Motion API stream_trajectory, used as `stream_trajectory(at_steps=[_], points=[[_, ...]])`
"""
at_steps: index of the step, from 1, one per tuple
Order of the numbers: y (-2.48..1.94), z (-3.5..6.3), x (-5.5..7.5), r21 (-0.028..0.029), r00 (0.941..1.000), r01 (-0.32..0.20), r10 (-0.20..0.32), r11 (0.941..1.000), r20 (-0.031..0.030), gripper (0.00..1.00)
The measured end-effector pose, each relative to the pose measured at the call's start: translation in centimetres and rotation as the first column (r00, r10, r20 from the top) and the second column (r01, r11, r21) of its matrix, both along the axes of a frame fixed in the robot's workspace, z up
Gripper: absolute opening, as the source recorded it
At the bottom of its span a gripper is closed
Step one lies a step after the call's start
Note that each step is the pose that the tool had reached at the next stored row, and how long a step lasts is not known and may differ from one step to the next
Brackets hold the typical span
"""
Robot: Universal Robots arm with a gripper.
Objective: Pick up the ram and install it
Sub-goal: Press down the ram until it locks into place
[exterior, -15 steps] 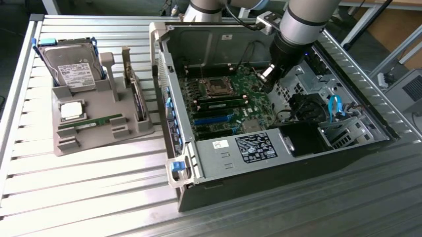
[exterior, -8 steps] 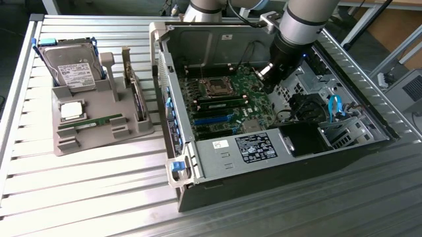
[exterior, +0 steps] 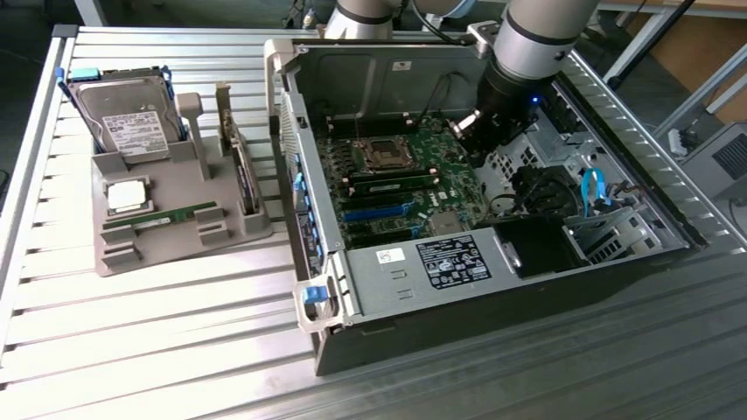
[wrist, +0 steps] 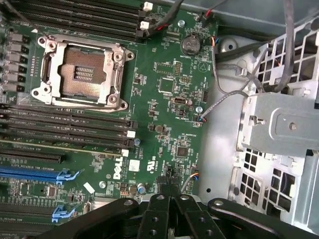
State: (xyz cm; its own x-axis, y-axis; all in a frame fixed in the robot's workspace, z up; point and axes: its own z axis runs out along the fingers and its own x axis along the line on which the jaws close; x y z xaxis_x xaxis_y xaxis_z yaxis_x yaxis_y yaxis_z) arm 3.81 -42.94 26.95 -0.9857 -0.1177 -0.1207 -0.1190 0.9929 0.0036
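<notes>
Clenched on nothing, the gripper (wrist: 169,199) hangs inside the open computer case (exterior: 386,271), above the motherboard (wrist: 164,104) beside the empty processor socket (wrist: 82,72). Well apart, the ram (exterior: 161,220) lies flat in the grey tray (exterior: 175,249) outside, long axis running toward the case.

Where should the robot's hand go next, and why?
Probably up out of the computer case and across toward the grey tray, opening its fingers on the way. The gripper is shut with nothing in it, hanging over the motherboard, while the ram lies on that tray at the exterior view's left.
</notes>
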Motion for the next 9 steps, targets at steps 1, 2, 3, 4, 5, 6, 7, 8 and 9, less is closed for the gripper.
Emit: stream_trajectory(at_steps=[1, 2, 3, 4, 5, 6, 7, 8, 9], points=[[0.00, -0.01, 0.00, 0.0001, 0.9999, 0.015, -0.015, 0.9999, 0.0001, 0.09], [0.00, -0.01, 0.00, 0.0000, 0.9996, 0.029, -0.029, 0.9996, 0.0000, 0.09], [0.00, -0.02, 0.00, 0.0001, 0.9992, 0.039, -0.039, 0.9992, 0.0000, 0.09], [0.00, -0.03, 0.00, 0.0000, 0.9978, 0.066, -0.066, 0.9978, 0.0000, 0.09], [0.00, -0.04, 0.00, 0.0000, 0.9965, 0.083, -0.083, 0.9965, 0.0000, 0.09], [0.00, -0.04, 0.00, 0.0000, 0.9957, 0.092, -0.092, 0.9957, 0.0000, 0.09], [0.00, -0.05, 0.00, 0.0001, 0.9945, 0.104, -0.104, 0.9945, 0.0000, 0.09], [0.00, -0.05, 0.00, 0.0000, 0.9931, 0.117, -0.117, 0.9931, 0.0000, 0.09], [0.00, -0.06, 0.00, 0.0000, 0.9909, 0.134, -0.134, 0.9909, 0.0000, 0.09]])
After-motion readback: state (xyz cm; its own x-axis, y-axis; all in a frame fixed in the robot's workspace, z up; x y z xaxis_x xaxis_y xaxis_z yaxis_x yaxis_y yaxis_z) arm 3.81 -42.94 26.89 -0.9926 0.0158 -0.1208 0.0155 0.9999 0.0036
